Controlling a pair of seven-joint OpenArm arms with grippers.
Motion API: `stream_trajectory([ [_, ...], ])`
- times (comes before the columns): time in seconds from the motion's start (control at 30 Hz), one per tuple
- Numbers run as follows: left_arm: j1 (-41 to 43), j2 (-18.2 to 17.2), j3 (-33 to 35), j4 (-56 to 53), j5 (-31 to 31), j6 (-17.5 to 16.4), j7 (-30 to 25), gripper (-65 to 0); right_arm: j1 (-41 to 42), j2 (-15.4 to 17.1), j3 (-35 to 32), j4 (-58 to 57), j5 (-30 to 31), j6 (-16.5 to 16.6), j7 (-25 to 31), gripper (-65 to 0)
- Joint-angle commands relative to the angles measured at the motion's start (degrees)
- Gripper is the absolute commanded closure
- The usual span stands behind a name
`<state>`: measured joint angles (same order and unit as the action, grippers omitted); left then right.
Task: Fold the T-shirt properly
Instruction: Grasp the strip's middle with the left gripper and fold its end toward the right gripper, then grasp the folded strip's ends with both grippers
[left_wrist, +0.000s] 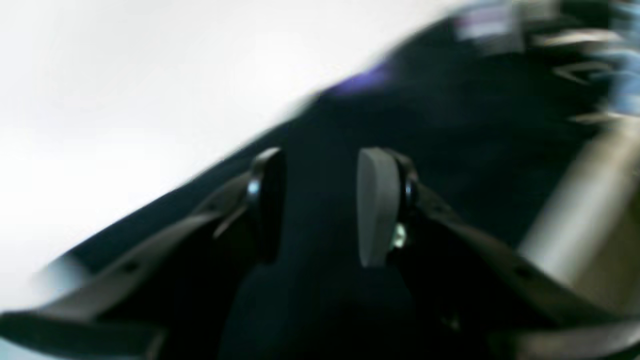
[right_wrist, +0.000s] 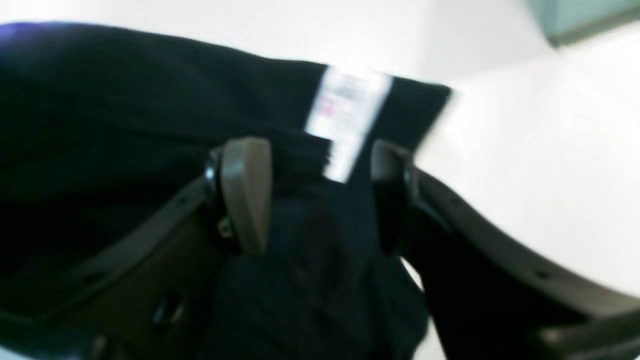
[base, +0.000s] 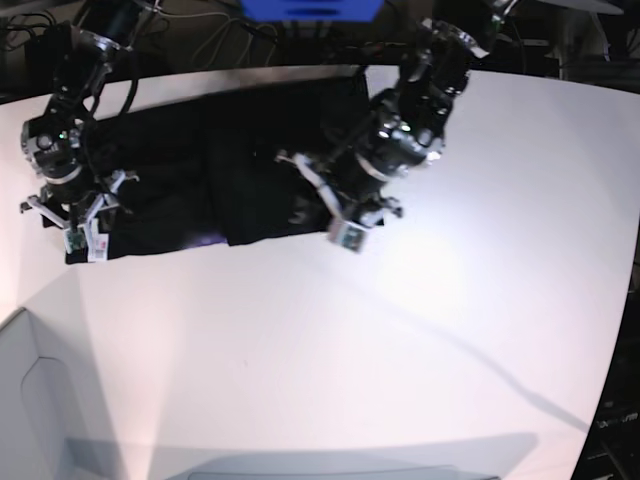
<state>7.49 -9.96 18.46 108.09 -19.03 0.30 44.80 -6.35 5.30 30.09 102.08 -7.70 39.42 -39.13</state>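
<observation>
White table (base: 420, 330) takes up most of the room view. The black T-shirt (base: 190, 185) lies along its far edge, in a long flat band that already looks folded over at least once. Left hand (base: 345, 205) sits at the band's right end in the base view; right hand (base: 75, 205) sits at the band's left end.

Left hand: fingers (left_wrist: 377, 205) spread apart with dark cloth showing between them, not pinched as far as I can tell. Right hand: also spread wide, cloth between the pads (right_wrist: 245, 195), nothing clamped. Both open, poised over or on the fabric.

Risks, as a guess: the cloth is limp and layered, so a closing hand may catch only the top layer and pull the fold apart. If one hand grips and the other misses, the band could skew or bunch. Both wrist views are blurred, so contact depth is hard to judge.

View differences: the right wrist view shows a small white label (right_wrist: 345, 117) at the shirt's edge between the fingers, tiny in the base view. The left wrist view shows a purple patch (left_wrist: 362, 80) at the cloth edge. Only the base view shows the whole shirt and both arms.
</observation>
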Motion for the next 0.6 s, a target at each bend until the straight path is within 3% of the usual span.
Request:
stream_trajectory([
  [0.0, 1.0, 0.0, -2.7, 1.2, -0.5, -0.3, -1.1, -23.4, 1.2, 0.2, 0.9, 1.2, 0.5, 0.6, 1.2, -33.5],
  [0.17, 7.0, -0.8, -13.6, -0.5, -0.5, -0.6, -1.1, -23.4, 1.6, -0.2, 5.5, -1.2, 0.7, 0.6, 1.2, -38.1],
  [0.57, 2.5, 2.9, -13.8, -13.6, -0.5, -0.6, -1.1, -23.4, 1.9, 1.6, 5.8, -9.7, 0.5, 0.6, 1.7, -39.1],
])
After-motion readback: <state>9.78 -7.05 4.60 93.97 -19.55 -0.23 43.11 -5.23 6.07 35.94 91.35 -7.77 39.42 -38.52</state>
